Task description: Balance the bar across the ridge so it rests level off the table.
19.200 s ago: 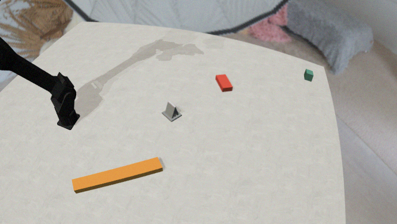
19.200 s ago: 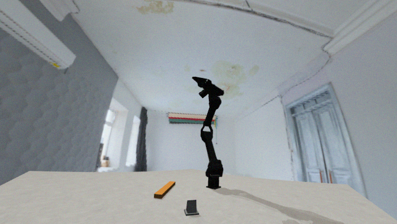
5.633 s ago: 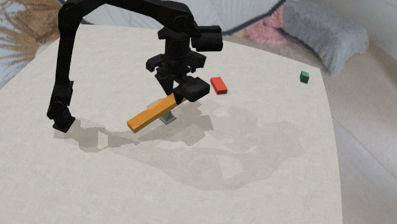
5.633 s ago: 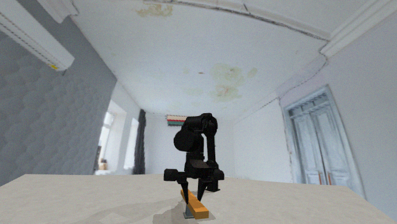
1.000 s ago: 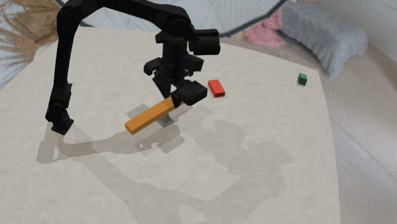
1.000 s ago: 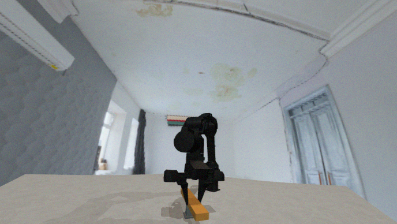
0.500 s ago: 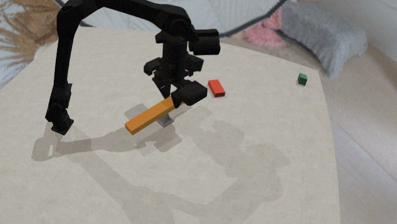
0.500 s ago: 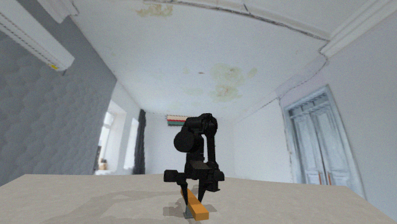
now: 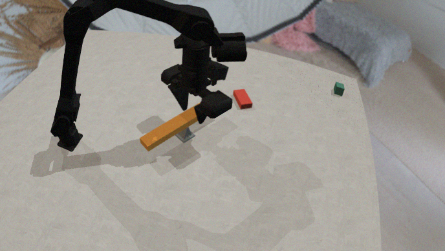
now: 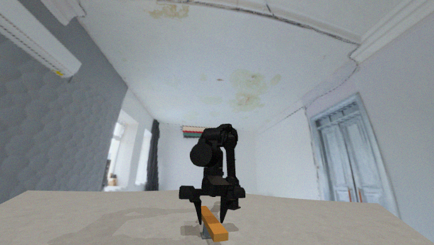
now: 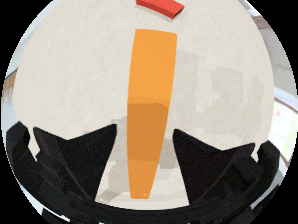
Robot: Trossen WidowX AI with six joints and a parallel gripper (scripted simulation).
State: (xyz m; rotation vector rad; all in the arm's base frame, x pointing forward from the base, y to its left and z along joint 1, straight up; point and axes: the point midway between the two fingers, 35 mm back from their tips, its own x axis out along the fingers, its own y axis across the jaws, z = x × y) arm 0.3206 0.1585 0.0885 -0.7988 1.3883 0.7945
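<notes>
We see the bar (image 9: 169, 128) lying across the ridge (image 9: 185, 135), its near end down on the table (image 9: 97, 81) in the top view, with the gripper (image 10: 211, 213) straddling its far part from above. The jaws stand apart and hold nothing: in the exterior view the two fingers (image 10: 198, 211) hang down on either side of the bar (image 10: 213, 225) with a sliver of daylight between each tip and the orange sides. In the wrist view the bar (image 11: 150, 112) runs straight up the middle between the dark fingers, again with pale table (image 11: 73, 63) showing on both sides of it. The top view alone gives us the ridge as a small grey wedge under the bar's middle, plus a red block (image 9: 242, 98) just beyond the gripper (image 9: 192, 108) and a green cube (image 9: 339, 88) well apart near the table's far right corner. The exterior view shows the ridge (image 10: 205, 234) only as a grey sliver beneath the bar, and neither the block nor the cube. The wrist view hides the ridge wholly under the bar but catches the red block (image 11: 160, 3) beyond the bar's far end, apart from it. Whether the far end is off the table we cannot tell from the top view, since the gripper covers it
</notes>
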